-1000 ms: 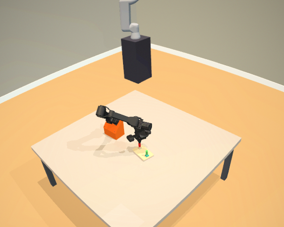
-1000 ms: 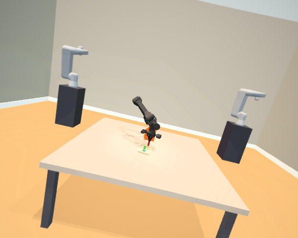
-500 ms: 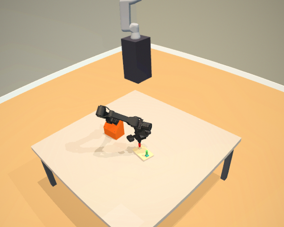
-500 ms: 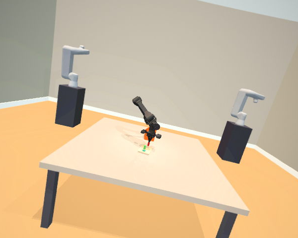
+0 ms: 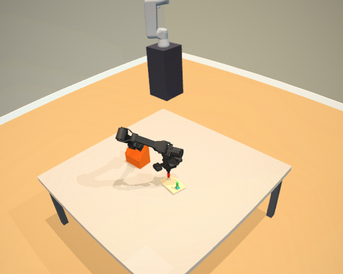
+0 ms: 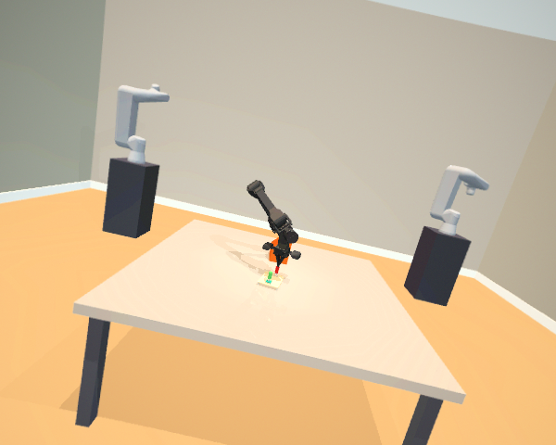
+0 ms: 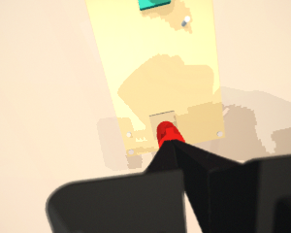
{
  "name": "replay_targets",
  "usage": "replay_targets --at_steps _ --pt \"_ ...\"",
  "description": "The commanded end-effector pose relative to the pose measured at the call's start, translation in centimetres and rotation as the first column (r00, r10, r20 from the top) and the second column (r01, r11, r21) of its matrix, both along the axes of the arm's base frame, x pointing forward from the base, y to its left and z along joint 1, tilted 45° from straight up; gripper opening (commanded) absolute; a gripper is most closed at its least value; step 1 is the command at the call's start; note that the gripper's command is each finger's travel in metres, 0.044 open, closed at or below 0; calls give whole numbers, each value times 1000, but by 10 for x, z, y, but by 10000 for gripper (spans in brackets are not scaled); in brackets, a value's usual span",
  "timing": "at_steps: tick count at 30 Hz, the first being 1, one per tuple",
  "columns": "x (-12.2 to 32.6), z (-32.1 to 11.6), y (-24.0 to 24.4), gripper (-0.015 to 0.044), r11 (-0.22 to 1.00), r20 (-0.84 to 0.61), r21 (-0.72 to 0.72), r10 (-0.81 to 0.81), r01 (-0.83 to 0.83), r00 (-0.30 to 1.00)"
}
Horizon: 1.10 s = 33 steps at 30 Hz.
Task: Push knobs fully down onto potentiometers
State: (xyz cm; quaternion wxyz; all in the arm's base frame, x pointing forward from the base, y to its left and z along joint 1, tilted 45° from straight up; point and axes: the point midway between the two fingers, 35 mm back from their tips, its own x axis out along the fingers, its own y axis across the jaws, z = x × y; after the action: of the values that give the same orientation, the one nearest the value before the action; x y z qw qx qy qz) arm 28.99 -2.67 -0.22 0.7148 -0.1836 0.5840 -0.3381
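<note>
The pale yellow circuit board (image 5: 172, 189) (image 6: 274, 286) (image 7: 131, 53) stands on the table. A red knob (image 5: 168, 175) (image 6: 276, 269) (image 7: 167, 133) stands over a pale potentiometer (image 7: 157, 118) near one end of the board. A green knob (image 5: 177, 184) (image 6: 270, 274) stands upright over a teal potentiometer (image 5: 177, 188) (image 6: 268, 281) (image 7: 154, 4) near the other end. My gripper (image 5: 168, 172) (image 6: 278, 265) (image 7: 170, 146) is shut, pointing down, with its tips at the top of the red knob. The tips hide part of the knob, and whether it sits against its potentiometer cannot be told.
A small metal pin (image 7: 185, 20) stands on the board beside the teal potentiometer. The orange arm base (image 5: 138, 159) (image 6: 272, 253) stands on the table (image 5: 210, 165) (image 6: 196, 287) behind the board. Dark pedestals with grey arms stand beyond the table.
</note>
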Motion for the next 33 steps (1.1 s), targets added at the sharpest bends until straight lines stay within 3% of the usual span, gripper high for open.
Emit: replay_targets --at_steps 1,33 --pt "1 -4 -7 0 1000 2 -4 -18 18 1000" --pt "1 -6 -9 0 1000 2 -4 -18 18 1000"
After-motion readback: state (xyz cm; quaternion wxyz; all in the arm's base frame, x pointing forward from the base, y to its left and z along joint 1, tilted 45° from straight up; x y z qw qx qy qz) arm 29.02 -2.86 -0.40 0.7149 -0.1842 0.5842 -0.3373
